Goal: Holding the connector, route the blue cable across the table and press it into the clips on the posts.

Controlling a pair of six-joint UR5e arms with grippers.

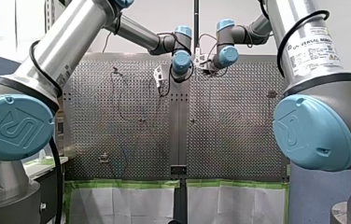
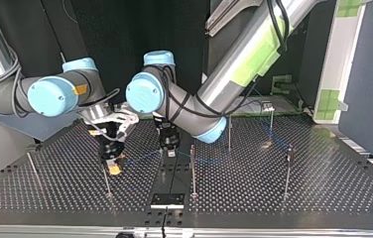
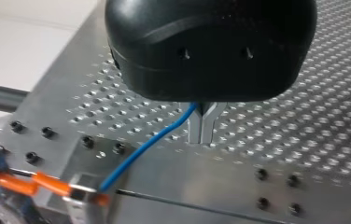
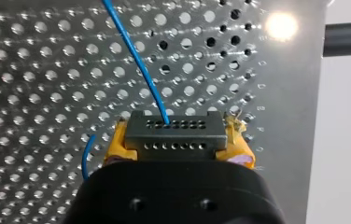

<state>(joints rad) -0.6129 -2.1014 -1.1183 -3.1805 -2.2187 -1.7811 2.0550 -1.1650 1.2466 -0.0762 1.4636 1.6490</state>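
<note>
Filling the lower half of the top view, the perforated table (image 2: 323,188) carries several thin upright posts, one (image 2: 192,168) just right of centre and another (image 2: 287,171) further right. Both arms drop in from the upper edge and meet over the table's middle. My left arm (image 2: 244,64) (the one with green tape on its tube) slants down from the upper right. My left gripper (image 2: 168,145) hangs at the centre of the frame, close over the table. My right arm (image 2: 50,94) comes in from the upper left. My right gripper (image 2: 111,157) sits just left of the other one, near it but apart.

In the left wrist view, my left gripper's metal fingers (image 3: 196,125) are pressed together, pinching the blue cable (image 3: 145,149). The cable runs out from between them to the other arm's gripper ahead. In the right wrist view, the yellow pads (image 4: 117,144) clamp a grey connector (image 4: 174,133) from both sides. The cable enters one hole in the connector's row farther from the gripper. Beside the gripper, a second bit of cable curves over the table.
</note>
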